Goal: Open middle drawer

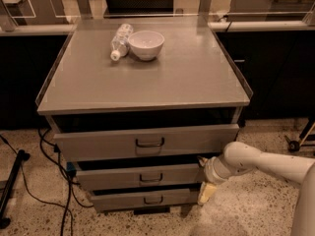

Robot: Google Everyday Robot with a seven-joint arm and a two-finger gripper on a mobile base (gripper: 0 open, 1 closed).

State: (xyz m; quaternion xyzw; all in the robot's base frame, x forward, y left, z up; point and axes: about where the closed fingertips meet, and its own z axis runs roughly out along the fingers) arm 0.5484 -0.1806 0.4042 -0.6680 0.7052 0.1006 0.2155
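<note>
The grey cabinet has three drawers, each with a small dark loop handle. The middle drawer (pixel 113 177) has a shallow flat front and stands slightly pulled out, below the wider top drawer (pixel 197 139) and above the narrowest bottom drawer (pixel 118 199). My gripper (pixel 204 176) comes in from the right on a white arm and sits at the right end of the middle drawer's front, away from its handle (pixel 150 177). One pale finger (pixel 207 192) hangs below that corner and the other shows just above it. The gripper is open and holds nothing.
A white bowl (pixel 146 44) and a lying plastic bottle (pixel 120 41) rest on the cabinet top (pixel 197 77). Black cables (pixel 49 171) and a stand leg (pixel 12 186) lie on the speckled floor at left. A caster base (pixel 301 140) stands at right.
</note>
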